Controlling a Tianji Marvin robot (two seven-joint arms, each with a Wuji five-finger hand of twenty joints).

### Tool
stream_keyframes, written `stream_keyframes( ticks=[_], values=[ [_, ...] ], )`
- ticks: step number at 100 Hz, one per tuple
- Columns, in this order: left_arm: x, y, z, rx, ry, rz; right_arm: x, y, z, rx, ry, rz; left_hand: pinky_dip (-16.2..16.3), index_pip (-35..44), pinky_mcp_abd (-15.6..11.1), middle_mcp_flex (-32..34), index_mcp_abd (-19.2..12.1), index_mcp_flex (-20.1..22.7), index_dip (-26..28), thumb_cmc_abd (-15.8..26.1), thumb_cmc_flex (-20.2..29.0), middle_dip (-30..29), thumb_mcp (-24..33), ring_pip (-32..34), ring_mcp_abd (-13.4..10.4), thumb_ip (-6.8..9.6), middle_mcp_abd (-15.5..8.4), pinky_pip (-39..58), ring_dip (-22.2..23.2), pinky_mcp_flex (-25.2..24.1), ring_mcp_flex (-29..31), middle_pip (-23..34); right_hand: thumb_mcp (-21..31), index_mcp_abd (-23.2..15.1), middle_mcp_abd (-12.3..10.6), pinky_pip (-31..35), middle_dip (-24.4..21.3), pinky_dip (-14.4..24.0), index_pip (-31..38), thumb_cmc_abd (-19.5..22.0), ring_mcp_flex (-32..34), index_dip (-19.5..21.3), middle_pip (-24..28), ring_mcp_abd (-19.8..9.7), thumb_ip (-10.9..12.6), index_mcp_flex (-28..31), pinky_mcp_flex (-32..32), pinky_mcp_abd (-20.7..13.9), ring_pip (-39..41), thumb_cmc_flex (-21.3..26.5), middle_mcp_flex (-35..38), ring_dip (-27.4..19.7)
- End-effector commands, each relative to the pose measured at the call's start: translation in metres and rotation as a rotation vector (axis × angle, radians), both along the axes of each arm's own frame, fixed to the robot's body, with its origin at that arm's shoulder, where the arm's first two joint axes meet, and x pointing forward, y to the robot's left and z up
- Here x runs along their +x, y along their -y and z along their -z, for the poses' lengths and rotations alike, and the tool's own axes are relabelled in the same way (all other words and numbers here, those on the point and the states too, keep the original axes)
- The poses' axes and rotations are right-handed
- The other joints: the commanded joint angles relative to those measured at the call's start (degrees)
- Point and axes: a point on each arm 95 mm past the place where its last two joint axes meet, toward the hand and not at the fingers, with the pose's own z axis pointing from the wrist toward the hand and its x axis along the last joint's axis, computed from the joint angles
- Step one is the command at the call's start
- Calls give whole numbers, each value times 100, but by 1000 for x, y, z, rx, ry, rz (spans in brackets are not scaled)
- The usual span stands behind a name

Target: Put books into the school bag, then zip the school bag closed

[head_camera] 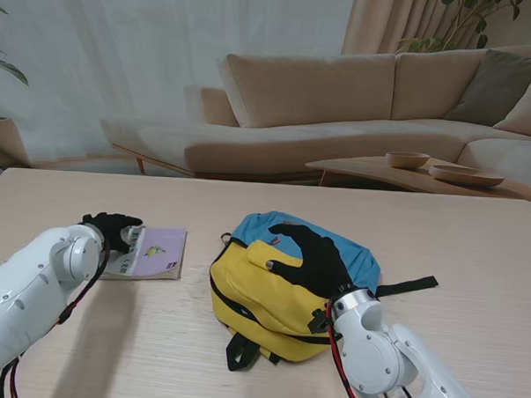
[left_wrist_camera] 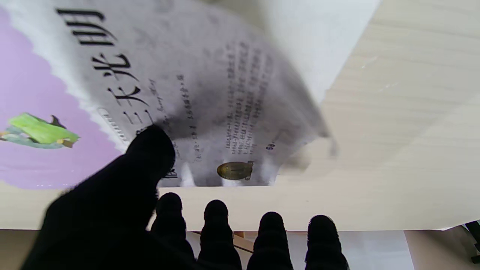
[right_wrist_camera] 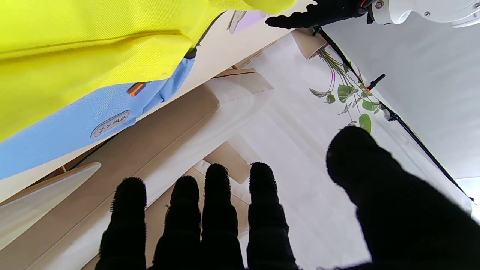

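Book: while it lies flat on the table (head_camera: 353, 212), the book (head_camera: 149, 252) sits left of the bag, well apart from it; we see its lilac cover blurred in the left wrist view (left_wrist_camera: 33, 112).
Bag: the yellow and blue school bag (head_camera: 244, 286) rests mid-table, nearer to us.
Left hand: our left hand (head_camera: 114, 230) sits at the book's left edge, thumb (left_wrist_camera: 150, 150) on the cover; it is open and does not grip.
Right hand: our right hand (head_camera: 307, 258) hangs over the bag, fingers (right_wrist_camera: 215, 187) spread, holding nothing.
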Motion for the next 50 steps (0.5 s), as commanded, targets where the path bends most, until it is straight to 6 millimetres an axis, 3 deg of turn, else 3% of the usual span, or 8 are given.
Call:
stream_keyframes(
  ticks=[1,12,21,39,50],
  values=[
    [-2,3,3,-8,-35,0,-4,-5,2,8,-14,-15,-204,-362,-99,-157,-164,-240,-97,-151,171,-350,238,-165,-118,78,-217,-267,-254,-49,-146,-117,128,0,-165,96,33,52,49,-32,-77,-99,54,-179,175,-62,13,-82,21,-156,46,-6],
    [-3,4,7,5,-55,1,-4,-5,2,9,-14,-15,-217,-548,-89,-67,-182,-235,-57,-235,259,-387,339,-80,-124,90,-278,-233,-192,-56,-150,88,134,12,-168,106,37,58,52,-34,-61,-99,62,-173,176,-54,25,-73,28,-151,52,-3],
    [-3,5,11,8,-66,-3,-3,-5,2,12,-15,-13,-56,-534,-66,63,-85,-238,105,-308,347,128,464,204,-128,79,-277,-98,209,-91,-88,771,139,16,-158,114,39,64,53,-38,-58,-100,69,-156,176,-48,30,-71,34,-146,59,0],
    [-2,5,13,27,-69,8,-3,-5,2,15,-17,-8,296,-324,39,-4,207,-309,920,-564,580,2125,831,1035,123,57,269,139,1129,-51,-12,2802,145,15,-155,129,42,74,58,-42,-47,-100,75,-154,175,-33,40,-47,43,-141,70,5],
    [-2,5,14,48,-61,24,-3,-5,2,17,-18,-7,403,-180,104,-76,379,-319,1311,-786,656,3546,1117,2279,262,25,253,590,2306,-38,12,4252,148,10,-163,135,43,79,59,-45,-47,-101,77,-151,175,-29,41,-39,46,-141,72,8]
  ],
)
